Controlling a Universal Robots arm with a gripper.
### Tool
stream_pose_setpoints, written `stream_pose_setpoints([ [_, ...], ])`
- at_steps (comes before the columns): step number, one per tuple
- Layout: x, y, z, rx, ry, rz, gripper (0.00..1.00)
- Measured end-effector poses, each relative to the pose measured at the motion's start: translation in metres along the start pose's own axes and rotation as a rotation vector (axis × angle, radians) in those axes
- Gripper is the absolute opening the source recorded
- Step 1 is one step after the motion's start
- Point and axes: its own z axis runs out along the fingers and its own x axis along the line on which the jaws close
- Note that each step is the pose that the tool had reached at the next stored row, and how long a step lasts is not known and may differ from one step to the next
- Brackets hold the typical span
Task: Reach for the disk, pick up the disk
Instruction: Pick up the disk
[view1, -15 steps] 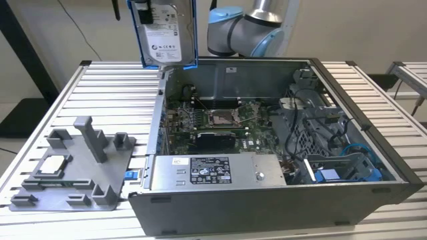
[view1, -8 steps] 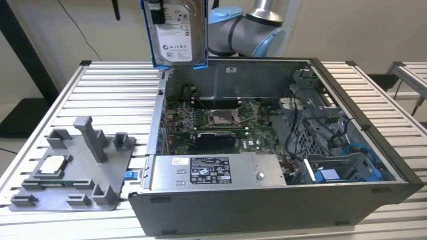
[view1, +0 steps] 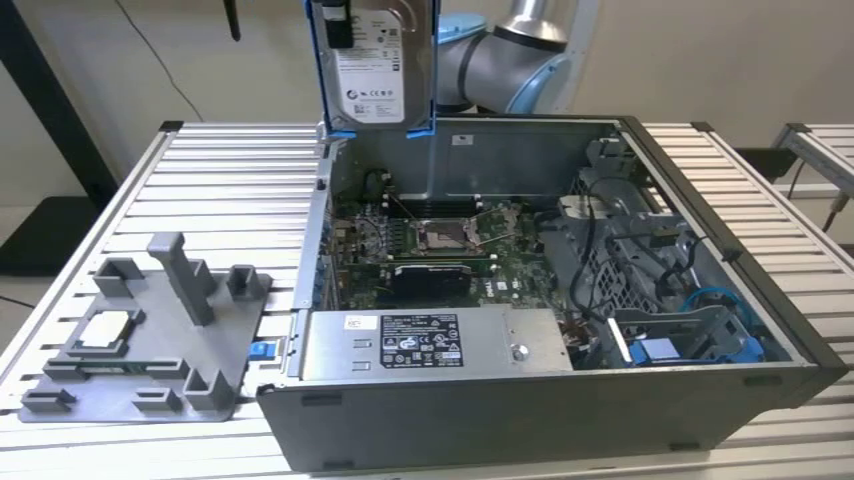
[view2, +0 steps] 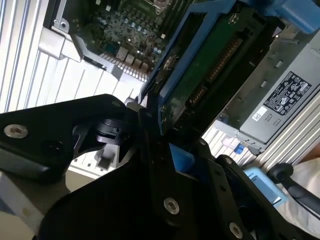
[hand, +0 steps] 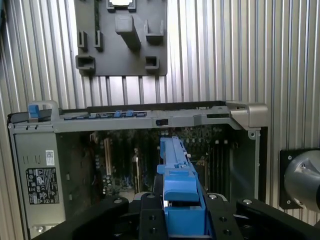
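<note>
Disk (view1: 375, 68) hangs upright, silver-grey, white-labelled, blue-railed, apparently clamped by hand (hand: 182, 222).

Silver-grey metal disk (view1: 378, 60), glossy blue plastic rails (view1: 315, 70), ribbed bare-metal table (view1: 227, 170).

- A robotics lab or test workshop.
- A slatted metal table (view1: 214, 170) serves as the bench, with a second table (view1: 821, 150) at the exterior view's right.
- An open computer case (view1: 534, 420) lies on the table, its motherboard (view1: 427, 245) and power supply (view1: 427, 345) bare.
- A grey fixture (view1: 147, 340) with slots and posts sits just beside the case.
- A robot arm (view1: 514, 60) stands behind the case, with the disk (view1: 376, 65) held in the air above it.
- The wall (view1: 707, 60) behind is plain.
</note>
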Motion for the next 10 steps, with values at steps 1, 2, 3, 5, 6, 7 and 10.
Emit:
stream_pose_setpoints([
  [1, -0.0002, -0.0022, 0.0001, 0.0, 0.0, 0.0, 0.0],
  [2, -0.0003, -0.0045, 0.0003, 0.0, -0.0001, -0.001, 0.0],
  [3, -0.0005, -0.007, 0.0004, 0.0, -0.0001, -0.001, 0.0],
  [5, -0.0009, -0.0117, 0.0007, 0.0001, -0.0002, -0.002, 0.0],
  [6, -0.001, -0.0139, 0.0008, 0.0, -0.0002, -0.002, 0.0],
  [7, -0.0012, -0.0161, 0.0009, 0.0, -0.0001, -0.002, 0.0],
  [10, -0.0017, -0.0229, 0.0013, 0.0, -0.0002, -0.003, 0.0],
])
